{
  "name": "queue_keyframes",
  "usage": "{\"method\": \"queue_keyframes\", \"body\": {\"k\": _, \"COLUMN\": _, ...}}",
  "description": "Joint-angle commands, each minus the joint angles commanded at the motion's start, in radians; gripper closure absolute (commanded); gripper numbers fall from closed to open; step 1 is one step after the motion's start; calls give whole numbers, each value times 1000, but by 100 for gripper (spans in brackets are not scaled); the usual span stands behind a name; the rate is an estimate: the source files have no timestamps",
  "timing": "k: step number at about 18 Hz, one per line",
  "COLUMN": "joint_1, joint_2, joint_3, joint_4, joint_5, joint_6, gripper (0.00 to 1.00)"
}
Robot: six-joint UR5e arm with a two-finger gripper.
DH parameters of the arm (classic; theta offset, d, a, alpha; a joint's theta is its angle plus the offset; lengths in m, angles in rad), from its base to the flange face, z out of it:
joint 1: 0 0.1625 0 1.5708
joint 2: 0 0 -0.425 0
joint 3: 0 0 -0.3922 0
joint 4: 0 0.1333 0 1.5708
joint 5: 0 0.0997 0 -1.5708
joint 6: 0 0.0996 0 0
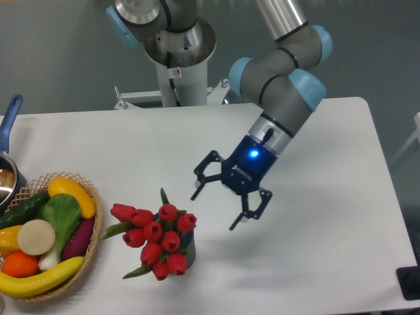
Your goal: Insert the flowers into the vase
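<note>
The flowers (156, 237), a bunch of red tulip buds with green leaves, stand in the vase (188, 256) near the table's front, left of centre. The buds cover most of the vase; only a strip of its dark grey side shows at the lower right of the bunch. My gripper (215, 210) hangs up and to the right of the flowers, apart from them. It is open, its black fingers spread wide with nothing between them.
A wicker basket (88, 264) with several colourful vegetables and fruit sits at the left front of the white table (315, 262). A pot with a blue handle (9, 118) stands at the far left edge. The robot's base (178, 62) rises behind the table.
</note>
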State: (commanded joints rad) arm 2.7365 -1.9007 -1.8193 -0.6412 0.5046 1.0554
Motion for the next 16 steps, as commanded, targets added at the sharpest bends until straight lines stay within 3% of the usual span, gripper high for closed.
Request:
{"method": "queue_keyframes", "body": {"k": 2, "joint_1": 9, "joint_2": 32, "joint_3": -2, "joint_4": -2, "joint_5": 79, "joint_6": -5, "gripper": 0}}
{"method": "queue_keyframes", "body": {"k": 6, "joint_1": 6, "joint_2": 91, "joint_3": -5, "joint_4": -11, "joint_5": 485, "joint_6": 2, "gripper": 0}}
{"method": "queue_keyframes", "body": {"k": 12, "joint_1": 6, "joint_2": 89, "joint_3": 21, "joint_4": -18, "joint_5": 724, "joint_6": 15, "gripper": 0}}
{"method": "queue_keyframes", "body": {"k": 14, "joint_1": 2, "joint_2": 85, "joint_3": 52, "joint_4": -73, "joint_5": 768, "joint_6": 17, "gripper": 0}}
{"method": "queue_keyframes", "body": {"k": 16, "joint_1": 2, "joint_2": 77, "joint_3": 98, "joint_4": -174, "joint_5": 801, "joint_6": 59, "gripper": 0}}
